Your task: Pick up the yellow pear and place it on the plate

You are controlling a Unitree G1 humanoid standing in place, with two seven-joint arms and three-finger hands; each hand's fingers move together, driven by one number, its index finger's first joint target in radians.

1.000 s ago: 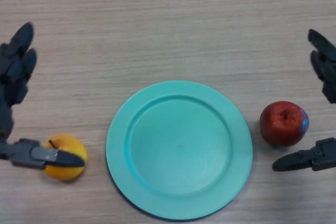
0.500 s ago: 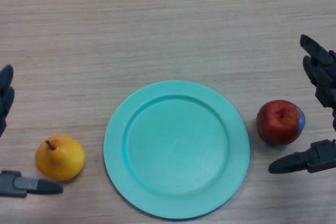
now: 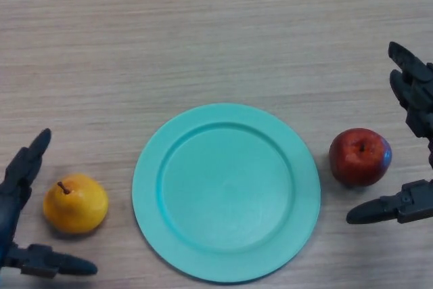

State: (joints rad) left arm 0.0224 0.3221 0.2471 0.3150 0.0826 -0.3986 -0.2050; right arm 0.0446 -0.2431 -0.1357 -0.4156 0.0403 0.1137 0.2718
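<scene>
The yellow pear (image 3: 75, 204) sits on the wooden table, left of the teal plate (image 3: 226, 191), its brown stem up. My left hand (image 3: 19, 182) is at the lower left edge, open, with fingers stretched beside the pear's left and the thumb below it, not touching the fruit. The plate holds nothing. My right hand (image 3: 414, 99) is at the right edge, open, its fingers above and its thumb below a red apple, apart from it.
A red apple (image 3: 360, 157) rests right of the plate, between my right hand's fingers and thumb. Bare wooden table (image 3: 216, 32) stretches across the far half of the view.
My left hand drew back off the pear toward the left edge, then came in again beside it, fingers extended. The pear stays on the table. My right hand barely moved.
</scene>
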